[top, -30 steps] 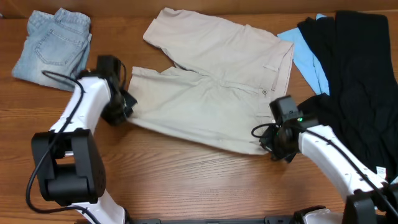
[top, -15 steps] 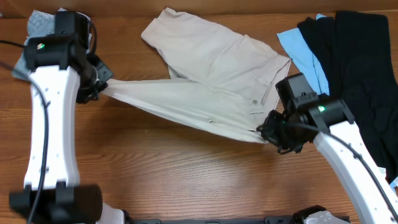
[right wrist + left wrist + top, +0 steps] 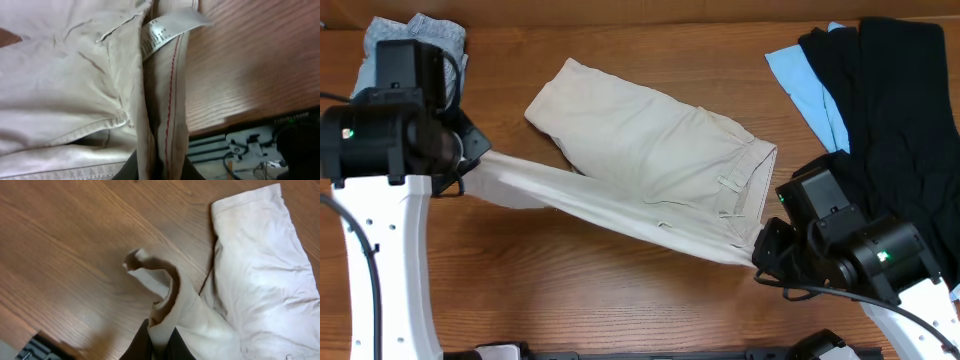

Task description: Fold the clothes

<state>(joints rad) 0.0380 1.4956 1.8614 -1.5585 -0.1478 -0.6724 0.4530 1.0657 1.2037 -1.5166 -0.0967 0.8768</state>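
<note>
Far left: a pale denim garment lies at the corner of the table, partly under the left arm.
Left fingers: pinched shut on the hem corner of one leg, which is raised off the wood and curls over limply above the grip.
Centre: the cream shorts lie mid-table, one leg flat and the other drawn into a taut band between the two grips.
Handling: light, soft cotton, by the look of it. It sags and wrinkles wherever it is unsupported, so stitched edges such as the hem and waistband look the firmest places to hold.
Right fingers: clamped shut on the waistband edge, with the white label just beyond.
Far right: a black garment overlaps a light-blue garment, both apart from the shorts.
</note>
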